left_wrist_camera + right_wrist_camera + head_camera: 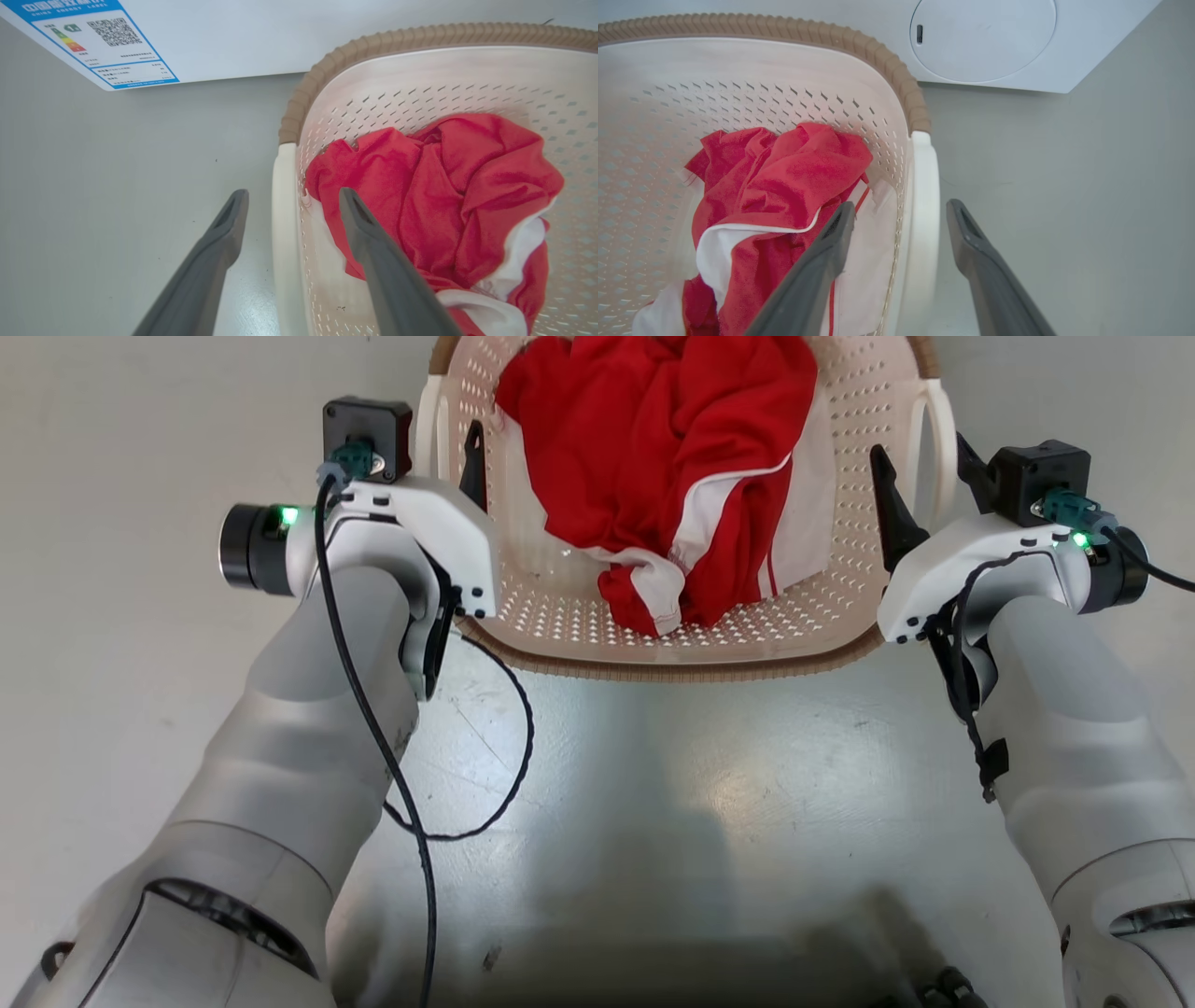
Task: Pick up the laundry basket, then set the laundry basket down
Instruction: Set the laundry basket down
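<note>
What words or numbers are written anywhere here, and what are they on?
"CHINA ENERGY LABEL": small white letters, just legible, on the blue top of the sticker on the white washing machine.
Chinese characters above it: too blurred to read.
QR code and small print below: too small to read.
Laundry basket and red garment: no writing.

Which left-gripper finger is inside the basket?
The finger on the left wrist view's right, by the red garment; the other finger is outside, above the floor.
</note>
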Available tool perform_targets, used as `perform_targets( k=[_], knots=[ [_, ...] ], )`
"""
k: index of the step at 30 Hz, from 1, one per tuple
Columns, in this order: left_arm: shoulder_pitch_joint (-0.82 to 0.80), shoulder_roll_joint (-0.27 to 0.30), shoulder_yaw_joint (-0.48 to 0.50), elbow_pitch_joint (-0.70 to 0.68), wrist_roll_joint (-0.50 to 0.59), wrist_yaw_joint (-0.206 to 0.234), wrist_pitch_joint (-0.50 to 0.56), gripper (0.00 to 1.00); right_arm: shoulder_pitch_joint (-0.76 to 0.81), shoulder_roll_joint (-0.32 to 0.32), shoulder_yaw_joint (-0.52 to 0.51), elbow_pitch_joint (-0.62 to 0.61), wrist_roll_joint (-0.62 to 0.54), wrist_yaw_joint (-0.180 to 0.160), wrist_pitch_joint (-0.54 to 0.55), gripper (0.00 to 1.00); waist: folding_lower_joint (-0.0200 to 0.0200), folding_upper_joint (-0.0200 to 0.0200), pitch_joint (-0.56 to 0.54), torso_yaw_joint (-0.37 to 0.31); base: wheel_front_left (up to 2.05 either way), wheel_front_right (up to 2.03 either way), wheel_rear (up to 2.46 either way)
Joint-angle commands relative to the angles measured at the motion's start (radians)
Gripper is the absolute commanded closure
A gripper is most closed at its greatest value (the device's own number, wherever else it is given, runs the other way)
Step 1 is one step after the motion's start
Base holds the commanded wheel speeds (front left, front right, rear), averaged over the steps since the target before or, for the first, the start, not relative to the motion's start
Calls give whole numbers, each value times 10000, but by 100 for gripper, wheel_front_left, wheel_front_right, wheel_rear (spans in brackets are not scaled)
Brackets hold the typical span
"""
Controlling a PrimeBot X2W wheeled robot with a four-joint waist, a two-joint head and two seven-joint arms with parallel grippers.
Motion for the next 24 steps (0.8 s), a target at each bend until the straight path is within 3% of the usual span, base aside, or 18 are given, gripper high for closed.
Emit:
perform_targets(
  k=[1,11,24],
  knots=[
    [399,225,184,-14,116,136,-63,0,521,216,81,-202,-128,60,-109,0,0,0,-144,-31,0,0,0],
    [1474,347,1019,-798,345,355,-63,0,1436,216,317,-1342,419,60,-109,0,0,0,-1613,-51,0,0,0],
    [3627,415,2439,-2451,1170,-84,-63,0,3110,216,-162,-3073,385,60,-109,0,0,0,-4275,-79,0,0,0]
  ],
)
